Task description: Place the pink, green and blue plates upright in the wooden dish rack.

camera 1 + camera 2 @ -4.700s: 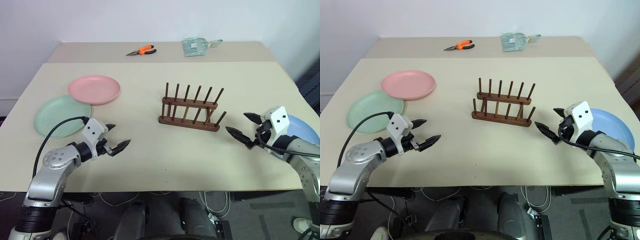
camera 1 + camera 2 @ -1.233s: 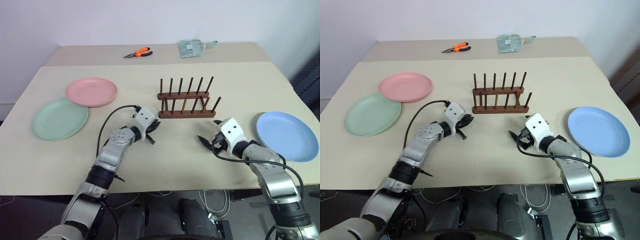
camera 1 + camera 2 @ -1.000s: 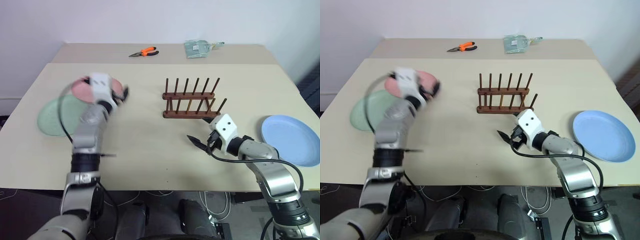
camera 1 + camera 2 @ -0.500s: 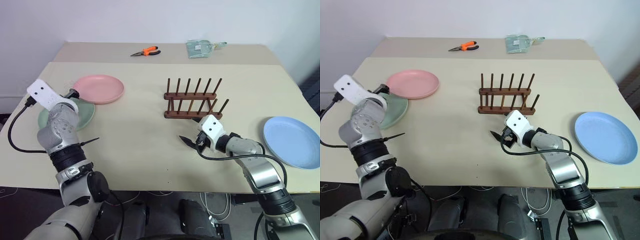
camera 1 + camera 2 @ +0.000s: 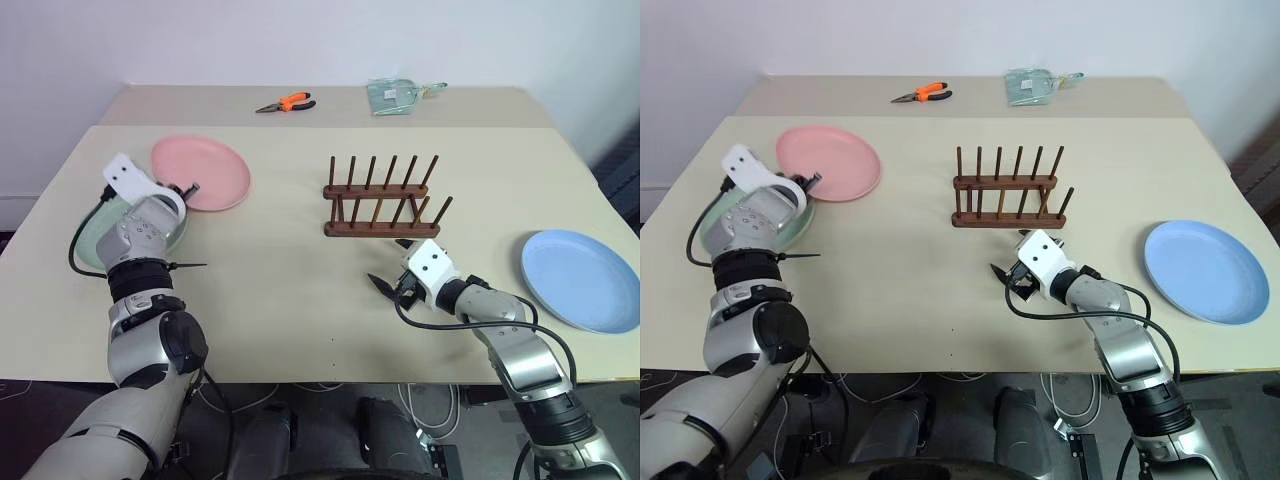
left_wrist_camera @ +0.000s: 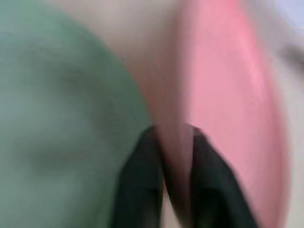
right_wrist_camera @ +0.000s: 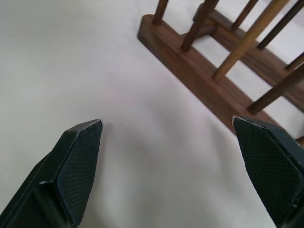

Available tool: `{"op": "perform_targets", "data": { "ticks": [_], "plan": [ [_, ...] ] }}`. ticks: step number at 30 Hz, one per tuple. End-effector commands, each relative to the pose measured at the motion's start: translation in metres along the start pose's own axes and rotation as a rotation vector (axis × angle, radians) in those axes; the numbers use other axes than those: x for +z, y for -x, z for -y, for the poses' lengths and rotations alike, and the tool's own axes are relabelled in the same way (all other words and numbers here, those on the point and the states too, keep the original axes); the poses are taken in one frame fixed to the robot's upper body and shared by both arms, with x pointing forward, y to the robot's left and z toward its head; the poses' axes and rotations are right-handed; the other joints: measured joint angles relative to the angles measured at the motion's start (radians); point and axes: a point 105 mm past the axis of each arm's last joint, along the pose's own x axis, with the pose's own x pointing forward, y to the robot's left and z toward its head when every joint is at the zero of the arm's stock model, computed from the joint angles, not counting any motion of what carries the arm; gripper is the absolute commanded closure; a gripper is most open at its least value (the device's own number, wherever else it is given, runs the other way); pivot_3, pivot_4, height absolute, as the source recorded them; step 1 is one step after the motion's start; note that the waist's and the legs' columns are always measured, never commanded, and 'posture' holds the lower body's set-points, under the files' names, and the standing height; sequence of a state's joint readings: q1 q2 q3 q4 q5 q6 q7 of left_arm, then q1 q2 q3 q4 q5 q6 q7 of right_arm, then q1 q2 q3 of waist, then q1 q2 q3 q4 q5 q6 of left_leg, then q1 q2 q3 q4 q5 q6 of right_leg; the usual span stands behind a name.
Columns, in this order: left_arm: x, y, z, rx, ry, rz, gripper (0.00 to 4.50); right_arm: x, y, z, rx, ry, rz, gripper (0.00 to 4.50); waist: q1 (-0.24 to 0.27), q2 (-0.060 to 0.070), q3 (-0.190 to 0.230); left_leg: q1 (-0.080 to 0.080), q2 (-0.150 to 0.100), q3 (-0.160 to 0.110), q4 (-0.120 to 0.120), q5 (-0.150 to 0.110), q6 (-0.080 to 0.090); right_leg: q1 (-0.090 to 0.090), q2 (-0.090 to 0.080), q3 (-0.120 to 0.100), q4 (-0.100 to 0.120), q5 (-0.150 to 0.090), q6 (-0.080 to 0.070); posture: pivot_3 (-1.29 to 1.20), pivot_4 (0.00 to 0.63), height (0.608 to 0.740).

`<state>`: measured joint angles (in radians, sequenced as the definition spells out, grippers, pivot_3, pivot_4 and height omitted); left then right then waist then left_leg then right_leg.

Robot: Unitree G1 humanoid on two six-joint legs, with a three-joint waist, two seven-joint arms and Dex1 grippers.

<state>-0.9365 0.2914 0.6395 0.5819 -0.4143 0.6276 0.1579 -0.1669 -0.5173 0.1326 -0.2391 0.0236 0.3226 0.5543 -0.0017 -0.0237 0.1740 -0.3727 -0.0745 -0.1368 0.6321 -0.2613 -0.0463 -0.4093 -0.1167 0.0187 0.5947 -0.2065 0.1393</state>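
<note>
The left gripper (image 6: 168,166) is pinching the near rim of the pink plate (image 5: 205,172), which is lying at the table's left beside the green plate (image 5: 100,235). The right gripper (image 7: 175,166) is hanging spread wide just before the wooden dish rack (image 5: 382,205); the blue plate (image 5: 585,278) is sitting far right. The plate is looking light, stiff and smooth, so an edge grip suits it, though it may be pivoting between the fingers

Blurred close view from my left wrist; parts hidden or cropped elsewhere.
My left pincer (image 6: 173,183) nips the smeared pink plate (image 6: 237,114) rim; my arm hides most of the green plate (image 5: 798,222); the blue plate (image 5: 580,280) runs off-frame.
</note>
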Motion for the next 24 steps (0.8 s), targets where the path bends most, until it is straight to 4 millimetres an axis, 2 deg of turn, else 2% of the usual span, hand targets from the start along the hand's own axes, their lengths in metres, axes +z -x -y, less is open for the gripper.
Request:
{"op": "perform_targets", "data": {
  "ticks": [1,3,5,7,9,12,15,20,23,24],
  "plan": [
    [0.025,0.014,0.037,-0.182,-0.097,0.134,4.46,0.024,0.007,0.005,0.000,0.014,0.078,0.00,-0.001,0.000,0.000,0.000,0.000,0.000,0.000,0.000,0.000,0.000,0.000,0.000,0.000,0.000,0.000,0.00,0.150,0.740],
    [0.026,0.025,0.055,-0.261,-0.187,0.173,4.46,0.039,0.008,0.008,0.010,0.012,0.119,0.00,-0.003,0.000,0.000,0.000,0.000,0.000,0.000,0.000,0.000,0.000,0.000,0.000,-0.001,0.000,0.000,0.00,0.150,0.740],
    [0.019,0.040,0.082,-0.375,-0.278,0.193,4.46,0.065,0.009,0.014,0.007,0.089,0.186,0.00,-0.008,0.000,0.001,-0.001,0.000,0.000,0.000,0.000,0.000,0.000,0.000,0.000,-0.001,0.000,0.000,0.00,0.150,0.740],
    [0.009,0.055,0.109,-0.494,-0.294,0.183,4.46,0.090,0.006,0.020,-0.026,0.230,0.243,0.00,-0.009,0.000,0.001,-0.001,0.000,0.000,0.000,0.000,0.000,0.000,0.000,0.000,0.000,0.000,-0.001,0.00,0.150,0.740],
    [0.001,0.068,0.128,-0.575,-0.291,0.168,4.46,0.107,0.003,0.022,-0.038,0.318,0.278,0.00,-0.009,0.000,0.001,-0.001,0.000,0.000,0.000,0.000,0.000,0.000,0.000,0.000,-0.001,0.000,0.000,0.00,0.150,0.740],
    [-0.013,0.098,0.170,-0.762,-0.268,0.133,4.46,0.135,-0.012,0.019,-0.052,0.511,0.332,0.00,-0.013,0.000,0.001,0.000,0.000,0.000,0.000,0.000,0.000,0.000,0.000,0.000,-0.001,0.000,0.000,0.00,0.150,0.740],
    [-0.020,0.119,0.193,-0.867,-0.203,0.092,4.46,0.142,-0.029,0.019,-0.076,0.670,0.317,0.00,-0.012,0.000,0.001,-0.001,0.000,0.000,0.000,0.000,0.000,-0.001,0.000,0.000,-0.001,0.000,0.000,0.00,0.150,0.740],
    [-0.023,0.135,0.205,-0.934,-0.125,0.041,4.46,0.139,-0.049,0.032,-0.155,0.772,0.282,0.00,-0.012,0.000,0.001,-0.001,0.000,0.000,0.000,0.000,0.000,-0.001,0.000,0.001,-0.001,0.000,-0.001,0.00,0.150,0.740],
    [-0.023,0.138,0.204,-0.941,-0.120,0.026,4.50,0.138,-0.053,0.040,-0.197,0.808,0.268,0.87,-0.013,0.000,0.001,0.000,0.000,0.000,0.000,0.000,0.000,-0.001,0.000,0.001,-0.001,0.000,-0.001,0.00,0.150,0.740],
    [-0.023,0.138,0.203,-0.939,-0.121,0.024,4.50,0.138,-0.053,0.041,-0.204,0.808,0.266,1.33,-0.012,0.000,0.001,-0.001,0.000,0.001,-0.001,0.000,0.000,-0.002,0.000,0.001,0.000,0.000,-0.001,0.00,0.150,0.740]
  ]
}}
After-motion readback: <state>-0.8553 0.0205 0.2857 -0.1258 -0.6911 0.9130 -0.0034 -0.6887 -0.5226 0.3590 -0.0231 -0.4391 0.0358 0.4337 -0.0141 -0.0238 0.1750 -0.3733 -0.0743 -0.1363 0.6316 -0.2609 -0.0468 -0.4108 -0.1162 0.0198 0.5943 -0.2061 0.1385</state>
